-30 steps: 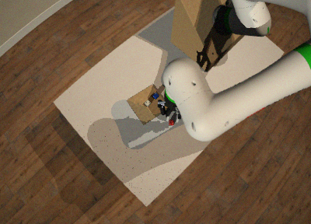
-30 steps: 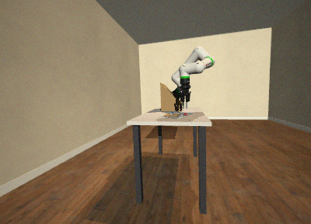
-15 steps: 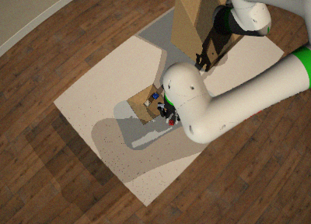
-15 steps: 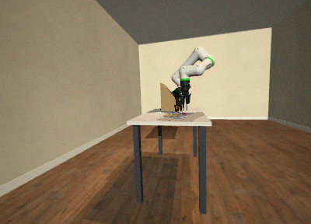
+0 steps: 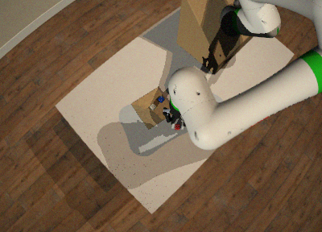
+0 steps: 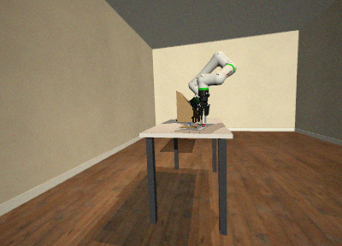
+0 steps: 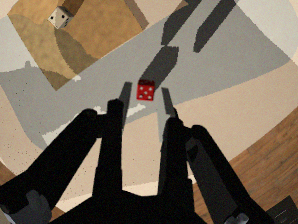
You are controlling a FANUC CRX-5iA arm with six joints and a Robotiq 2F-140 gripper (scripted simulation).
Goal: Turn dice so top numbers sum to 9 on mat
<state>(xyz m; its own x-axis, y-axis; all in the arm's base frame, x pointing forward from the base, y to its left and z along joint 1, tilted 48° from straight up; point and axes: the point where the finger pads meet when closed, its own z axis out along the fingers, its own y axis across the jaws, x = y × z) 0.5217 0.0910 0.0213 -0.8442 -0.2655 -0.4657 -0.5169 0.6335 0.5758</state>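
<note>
A small brown mat (image 5: 143,105) (image 7: 100,32) lies on the beige table (image 5: 101,95) (image 6: 188,133). A blue die (image 5: 161,99) and a white die (image 5: 153,107) (image 7: 59,18) lie on the mat. A red die (image 5: 177,127) (image 7: 147,90) lies off the mat on the table top, to its right. My gripper (image 7: 144,96) (image 5: 174,118) (image 6: 198,121) points down over the red die. Its fingers stand a little apart on either side of the die, and a small gap shows on each side. The arm hides part of the gripper in the top view.
A tall brown wedge-shaped box (image 5: 197,22) (image 6: 183,107) stands at the back of the table. The arm's shadow falls across the table around the mat. The table's near right edge is some way from the red die.
</note>
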